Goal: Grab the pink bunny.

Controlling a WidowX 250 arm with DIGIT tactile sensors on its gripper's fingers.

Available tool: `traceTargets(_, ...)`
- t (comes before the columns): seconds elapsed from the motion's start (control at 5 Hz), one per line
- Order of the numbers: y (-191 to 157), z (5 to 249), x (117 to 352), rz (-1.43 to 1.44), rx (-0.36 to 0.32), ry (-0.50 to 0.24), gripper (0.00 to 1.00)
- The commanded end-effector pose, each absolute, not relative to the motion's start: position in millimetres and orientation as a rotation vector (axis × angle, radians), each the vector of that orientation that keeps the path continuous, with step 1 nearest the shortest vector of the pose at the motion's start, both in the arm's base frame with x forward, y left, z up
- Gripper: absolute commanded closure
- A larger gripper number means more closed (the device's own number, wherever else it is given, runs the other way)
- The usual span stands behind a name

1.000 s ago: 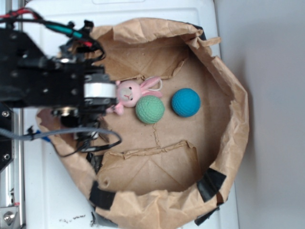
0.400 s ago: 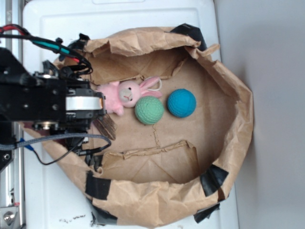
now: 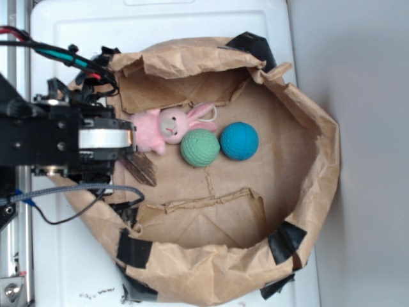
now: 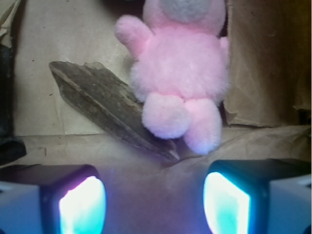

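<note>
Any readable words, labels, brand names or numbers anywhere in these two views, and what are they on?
None can be read.
Fluffy pink plush bunny: no tag or print visible.
Green knitted ball, blue ball, crumpled brown paper bag: unmarked.
Small dark specks on the white surface: too small to tell whether they are text.

1. My gripper (image 4: 155, 204) is spread wide, 2 glowing pads (image 4: 82, 207) at frame bottom, nothing between them.
2. Pink bunny (image 4: 178, 73) lies just ahead on brown paper (image 4: 44, 73), feet toward me, apart from pads.
3. Dark wood sliver (image 4: 105, 109) touches its left foot.
</note>
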State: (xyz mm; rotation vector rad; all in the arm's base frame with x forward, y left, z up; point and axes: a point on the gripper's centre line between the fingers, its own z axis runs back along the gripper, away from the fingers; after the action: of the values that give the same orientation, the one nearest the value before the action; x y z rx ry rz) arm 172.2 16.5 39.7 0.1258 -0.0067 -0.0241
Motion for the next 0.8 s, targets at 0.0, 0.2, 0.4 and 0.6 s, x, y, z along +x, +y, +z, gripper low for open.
traceTargets(0.0,20,79,177,-0.003,0.055,0.012,0.00)
traceTargets(0.2,16,90,221,0.025,0.022,0.047,0.00)
traceTargets(0.4,11,90,246,0.038,0.030,0.040,0.00)
traceTargets(0.6,13,75,256,0.046,0.051,0.035,0.00)
